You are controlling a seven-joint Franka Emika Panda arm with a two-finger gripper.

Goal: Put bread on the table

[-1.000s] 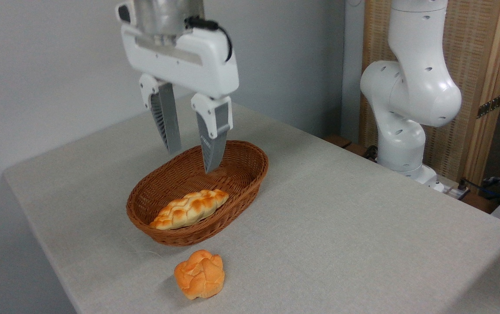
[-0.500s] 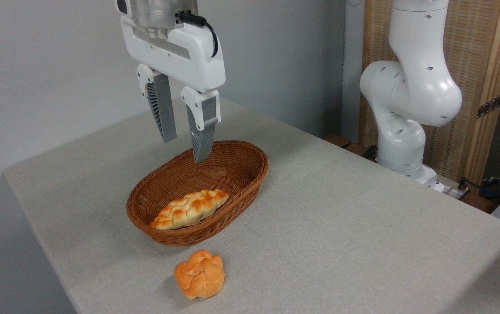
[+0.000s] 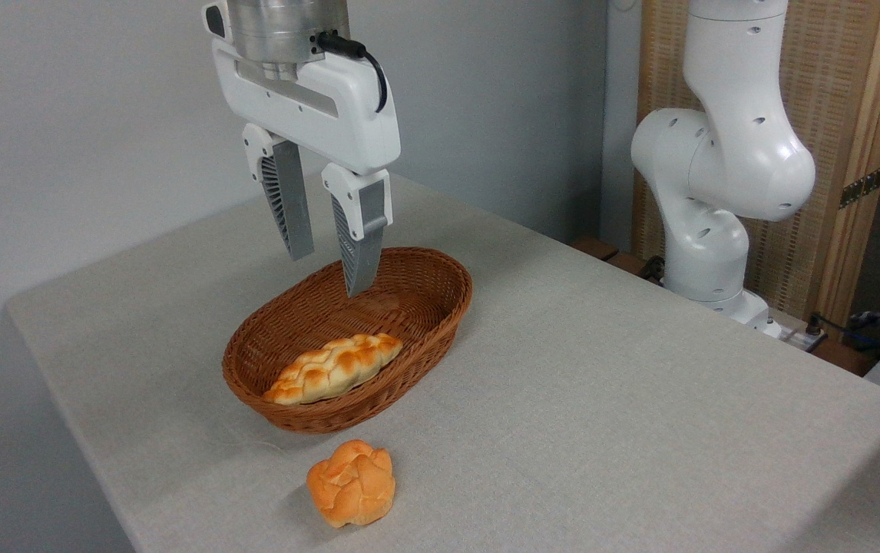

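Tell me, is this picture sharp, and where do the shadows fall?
Fixed camera view: evenly and softly lit, no glare; the small orange-brown knotted bun casts a faint shadow to its left on the grey-beige cloth table; the brown oval wicker basket and the open gripper look sharp.

No readable text, label, brand, number or sign anywhere in this view
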